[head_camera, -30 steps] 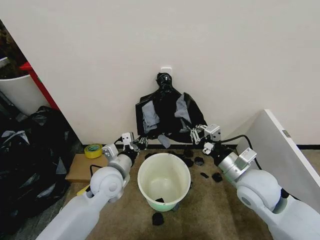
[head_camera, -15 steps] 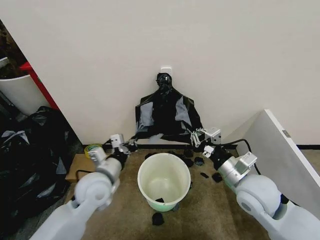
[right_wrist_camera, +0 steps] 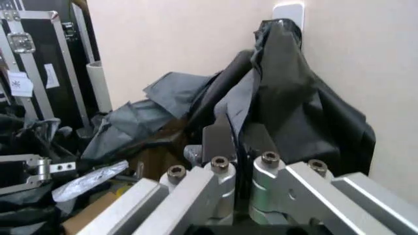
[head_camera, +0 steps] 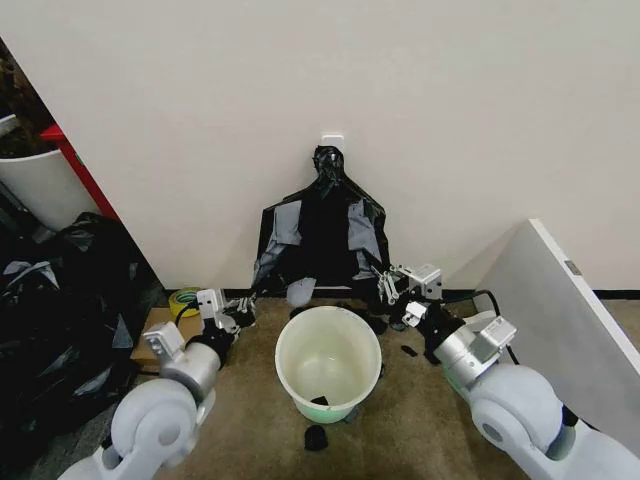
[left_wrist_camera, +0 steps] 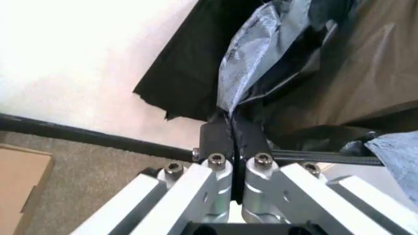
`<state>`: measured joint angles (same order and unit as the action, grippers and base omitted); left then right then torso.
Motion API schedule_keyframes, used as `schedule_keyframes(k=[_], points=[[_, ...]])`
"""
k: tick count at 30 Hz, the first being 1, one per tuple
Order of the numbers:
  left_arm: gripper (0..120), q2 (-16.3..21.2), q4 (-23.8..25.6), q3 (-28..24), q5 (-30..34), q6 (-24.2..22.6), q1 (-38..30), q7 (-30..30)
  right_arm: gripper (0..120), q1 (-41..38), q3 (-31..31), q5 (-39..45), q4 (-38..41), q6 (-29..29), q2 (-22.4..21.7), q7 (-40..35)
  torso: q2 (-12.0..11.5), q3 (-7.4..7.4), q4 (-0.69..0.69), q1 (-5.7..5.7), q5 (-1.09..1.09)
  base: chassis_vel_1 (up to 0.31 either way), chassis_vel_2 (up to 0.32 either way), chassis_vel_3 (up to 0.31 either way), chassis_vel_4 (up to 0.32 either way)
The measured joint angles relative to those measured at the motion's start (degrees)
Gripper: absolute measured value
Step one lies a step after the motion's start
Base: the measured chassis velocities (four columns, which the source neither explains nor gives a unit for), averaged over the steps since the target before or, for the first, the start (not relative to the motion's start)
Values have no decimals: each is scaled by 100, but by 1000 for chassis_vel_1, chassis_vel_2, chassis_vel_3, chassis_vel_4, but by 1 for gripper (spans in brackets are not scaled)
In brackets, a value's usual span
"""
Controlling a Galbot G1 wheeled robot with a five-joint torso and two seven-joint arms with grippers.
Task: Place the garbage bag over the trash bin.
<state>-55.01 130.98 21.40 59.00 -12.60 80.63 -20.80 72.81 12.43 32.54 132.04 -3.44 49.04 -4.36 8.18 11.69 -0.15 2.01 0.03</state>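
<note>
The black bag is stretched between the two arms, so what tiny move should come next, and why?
Probably lower the garbage bag over the trash bin. The left end effector and right end effector each pinch an edge, and the bag hangs behind the open bin, not over its rim.

The left gripper [left_wrist_camera: 232, 134] was shut tight on a thin edge of the black garbage bag [left_wrist_camera: 251, 73]. The bag spread out against a pale wall [left_wrist_camera: 78, 58]. A brown box corner [left_wrist_camera: 19, 181] sat on the carpet [left_wrist_camera: 104, 171].
</note>
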Motion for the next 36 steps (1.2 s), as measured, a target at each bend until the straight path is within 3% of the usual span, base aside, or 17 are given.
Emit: schedule_keyframes(k=[13, 36], points=[[0, -126, 594, 304, -899, 167, 1230, 262, 0, 1145, 287, 51, 627, -15, 319, -130, 0, 0, 0, 0, 1, 0, 0, 0, 0], [0, -215, 948, 408, -1828, 478, 2210, 592, 0, 2220, 440, -76, 1109, 135, 584, -74, -1, 0, 0, 0, -1, 0, 0, 0, 0]])
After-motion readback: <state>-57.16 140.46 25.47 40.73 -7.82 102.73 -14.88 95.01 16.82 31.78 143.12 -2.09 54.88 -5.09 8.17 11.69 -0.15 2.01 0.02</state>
